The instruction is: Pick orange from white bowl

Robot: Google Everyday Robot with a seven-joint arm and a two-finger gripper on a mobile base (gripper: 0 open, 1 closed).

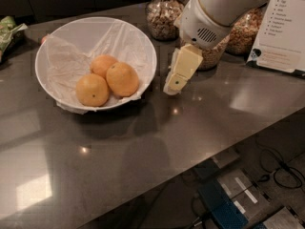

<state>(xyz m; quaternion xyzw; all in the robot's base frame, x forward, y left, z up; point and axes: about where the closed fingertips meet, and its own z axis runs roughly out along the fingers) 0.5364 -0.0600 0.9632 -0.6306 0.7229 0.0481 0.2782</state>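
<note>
The white bowl, wide and lined with crinkled translucent wrap, sits at the left of the dark countertop. Three oranges lie in it. The orange, largest and plain-skinned, is on the right of the group. Left of it lies an orange with a small dark dot, and a smaller, paler orange lies behind. My gripper, cream-coloured on a white arm, hangs just right of the bowl's rim, above the counter, and holds nothing.
Glass jars of nuts and grains stand behind the gripper. A printed card stands at the far right. A green packet lies at the far left. The counter edge runs diagonally at the lower right, with cables and boxes on the floor below.
</note>
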